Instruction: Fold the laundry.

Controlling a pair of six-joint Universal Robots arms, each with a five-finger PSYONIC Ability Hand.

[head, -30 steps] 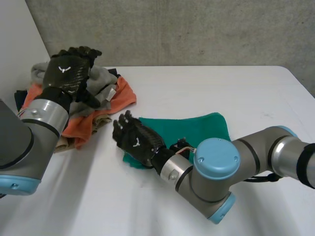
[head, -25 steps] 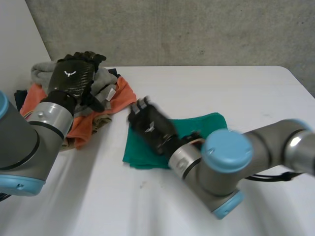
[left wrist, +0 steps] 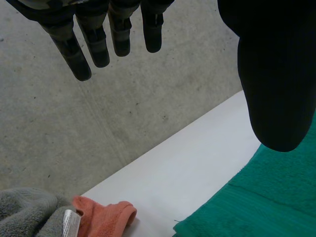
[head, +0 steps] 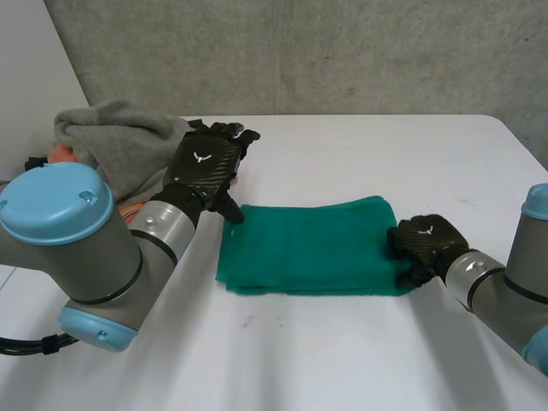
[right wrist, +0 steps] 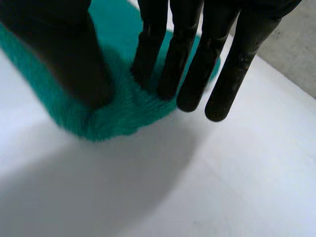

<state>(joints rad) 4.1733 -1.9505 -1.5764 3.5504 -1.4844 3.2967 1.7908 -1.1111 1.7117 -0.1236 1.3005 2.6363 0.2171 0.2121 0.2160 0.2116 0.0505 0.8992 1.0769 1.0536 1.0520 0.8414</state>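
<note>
**Green towel part-folded, a hand at each end**

Beside the grey laundry pile (head: 120, 141) with its orange cloth (left wrist: 103, 217), the left hand (head: 208, 163) hovers with straight, slack fingers. It holds nothing, and its thumb sits just over a left corner of the green towel (head: 312, 248). The towel lies as a flat band mid-way across the white table (head: 360, 154). At its right end the right hand (head: 425, 242) pinches the edge between thumb and fingers. I'd say another fold is being set up, and the left hand must first grip its corner.
</note>
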